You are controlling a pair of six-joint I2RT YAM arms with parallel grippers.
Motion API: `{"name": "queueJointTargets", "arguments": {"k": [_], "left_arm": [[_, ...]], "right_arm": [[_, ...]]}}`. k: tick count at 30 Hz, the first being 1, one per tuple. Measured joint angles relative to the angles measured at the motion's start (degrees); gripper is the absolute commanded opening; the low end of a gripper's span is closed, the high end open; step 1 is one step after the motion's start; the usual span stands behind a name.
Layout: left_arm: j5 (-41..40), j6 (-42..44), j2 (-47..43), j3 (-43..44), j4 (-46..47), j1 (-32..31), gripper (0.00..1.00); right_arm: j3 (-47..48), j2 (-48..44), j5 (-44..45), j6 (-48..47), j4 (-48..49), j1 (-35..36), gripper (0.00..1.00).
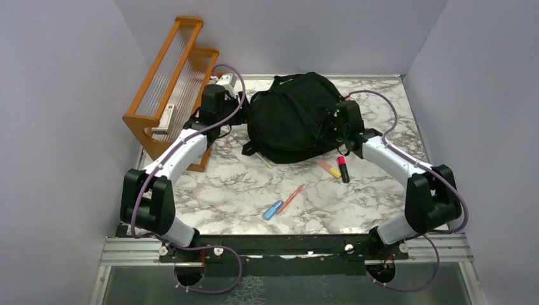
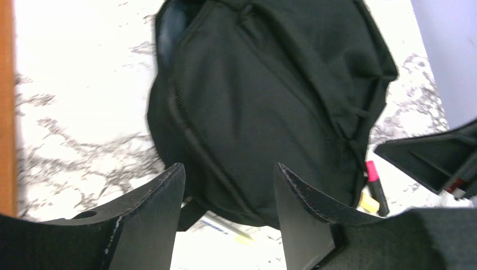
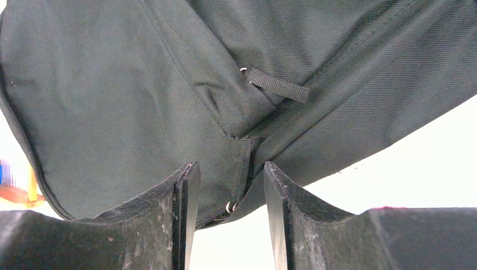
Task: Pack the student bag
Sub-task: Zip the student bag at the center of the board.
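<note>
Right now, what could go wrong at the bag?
Right gripper straddles a seam of the bag, jaws open, short of the pull: closing may pinch only fabric. Left gripper is open, holding nothing, so a tug could drag the bag over the pen at its near edge.

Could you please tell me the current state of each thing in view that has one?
student bag, lying slumped on the table; zips unclear.
left gripper, open, empty, aimed at the bag.
right gripper, open, astride the bag's zip seam.
orange rack, upright.
pink highlighter, lying loose beside the bag.
</note>
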Motion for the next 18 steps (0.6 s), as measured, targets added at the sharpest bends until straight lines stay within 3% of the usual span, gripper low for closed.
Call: {"name": "queueJointTargets", "arguments": {"k": [9,18], "left_arm": [[0.3,3.5,0.7,8.1,-0.6,-12.2,0.7],[1.9,4.9,15.7,18.7,0.9,-21.3,0.69]], "right_arm": [[-0.6,-4.2,1.2,3.3,-2.3,-2.9,0.6],[-6.8,-8.0,-3.2,6.3,-1.8,-14.5,0.65]]}}
